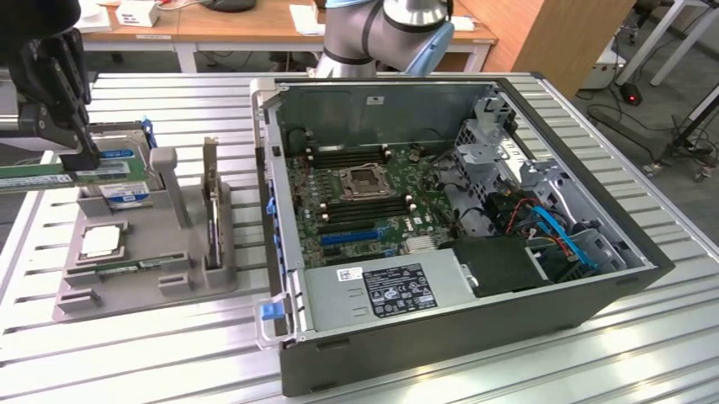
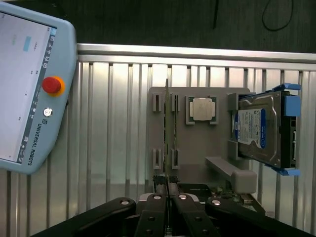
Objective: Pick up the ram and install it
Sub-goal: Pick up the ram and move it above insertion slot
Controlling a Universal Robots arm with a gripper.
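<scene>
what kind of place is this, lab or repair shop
Probably a robotics lab: an open desktop PC case on a slatted aluminium table, a Universal Robots teach pendant, and wooden desks behind.

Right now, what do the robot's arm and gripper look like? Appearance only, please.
The arm is made of rounded silver-grey joint housings, one closed by a light blue cap. The gripper is black: bulky linkage bars that narrow to two slim, flat fingers. In the wrist view, round silver pins mark the link joints.

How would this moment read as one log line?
gripper: shut on long thin green circuit-board ram stick | position: over grey parts tray
</scene>
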